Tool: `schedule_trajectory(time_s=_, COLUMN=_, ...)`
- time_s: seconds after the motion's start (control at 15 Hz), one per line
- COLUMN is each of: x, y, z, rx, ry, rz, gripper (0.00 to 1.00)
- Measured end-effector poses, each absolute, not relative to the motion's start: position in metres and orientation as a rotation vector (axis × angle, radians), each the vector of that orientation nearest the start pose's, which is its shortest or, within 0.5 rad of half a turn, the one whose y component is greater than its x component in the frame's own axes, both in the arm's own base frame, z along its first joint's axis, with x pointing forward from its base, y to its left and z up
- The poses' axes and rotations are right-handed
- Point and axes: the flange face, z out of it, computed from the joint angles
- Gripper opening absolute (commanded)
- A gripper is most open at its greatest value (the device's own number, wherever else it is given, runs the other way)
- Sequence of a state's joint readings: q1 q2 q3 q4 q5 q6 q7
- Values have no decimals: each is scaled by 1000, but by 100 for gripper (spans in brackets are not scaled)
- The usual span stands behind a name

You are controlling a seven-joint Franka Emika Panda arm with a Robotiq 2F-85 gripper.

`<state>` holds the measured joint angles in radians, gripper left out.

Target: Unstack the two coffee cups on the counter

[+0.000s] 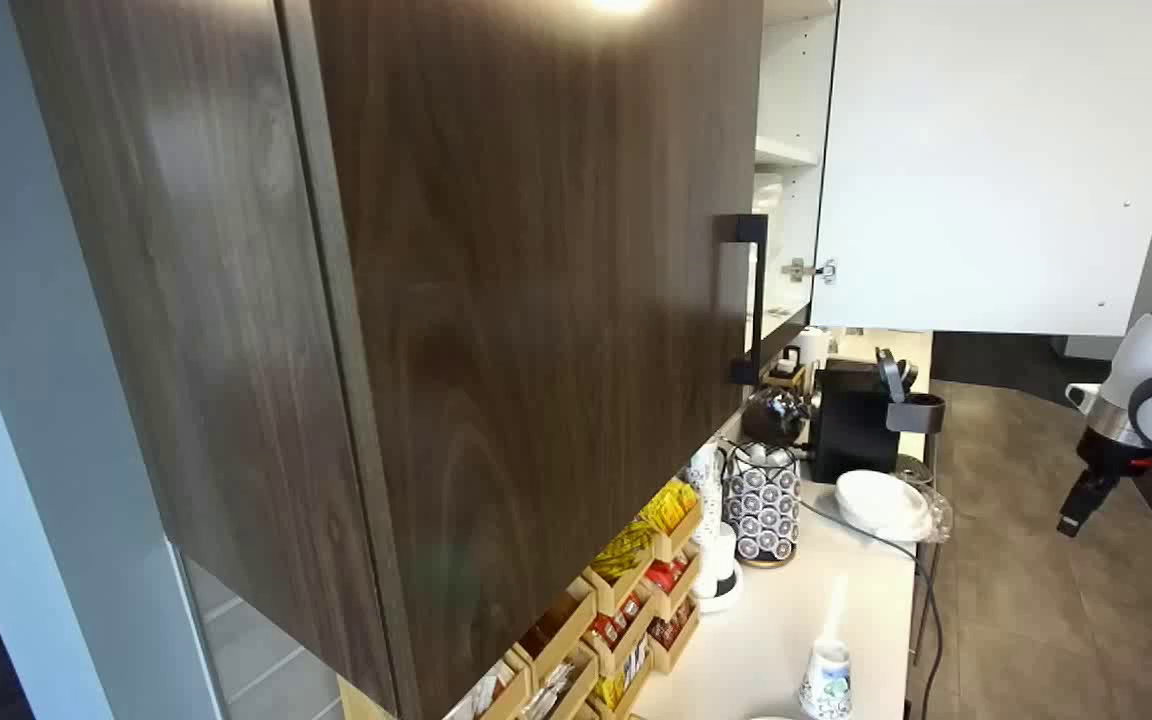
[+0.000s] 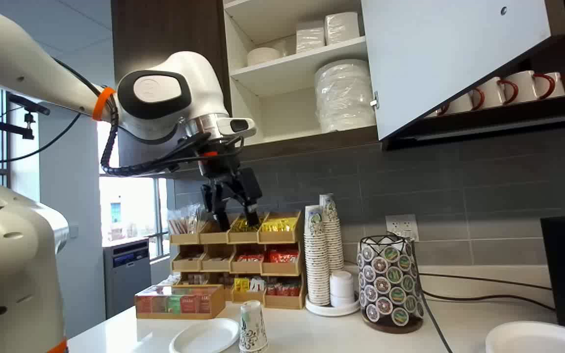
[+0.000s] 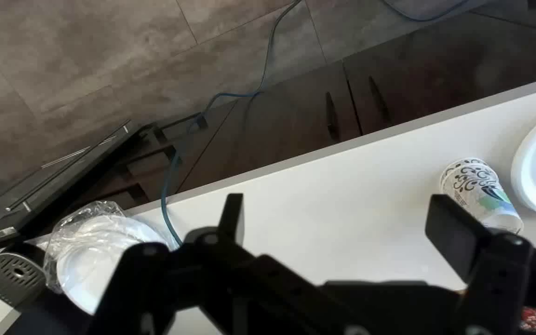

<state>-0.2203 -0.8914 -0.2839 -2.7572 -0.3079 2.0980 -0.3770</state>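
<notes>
Two white coffee cups with grey scroll marking are nested in one upside-down stack (image 2: 253,327) on the pale counter (image 2: 307,336), narrow end up. The stack also shows in an exterior view (image 1: 826,682) and at the right of the wrist view (image 3: 479,193), where two rims lie close together. My gripper (image 2: 237,220) is open and empty, high above the counter and apart from the cups. In the wrist view its fingers (image 3: 338,207) are wide apart over bare counter (image 3: 342,186), and the right finger overlaps the view of the cups' edge.
A white plate (image 2: 206,336) lies beside the cups. Behind stand a tea box (image 2: 179,301), a condiment rack (image 2: 236,252), tall cup stacks (image 2: 317,260) and a patterned canister (image 2: 390,289). Wrapped plates (image 3: 105,251) lie farther along. A cabinet door (image 2: 449,54) hangs open above.
</notes>
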Motion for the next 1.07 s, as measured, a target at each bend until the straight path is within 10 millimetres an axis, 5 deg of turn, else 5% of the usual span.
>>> schedule_trajectory(time_s=0.67, x=274, y=-154, z=465, rx=-3248, ry=-173, rz=-293, gripper=100)
schedule_trajectory(time_s=1.07, x=334, y=-38, z=442, rx=-3040, ry=-614, rz=-342, gripper=100)
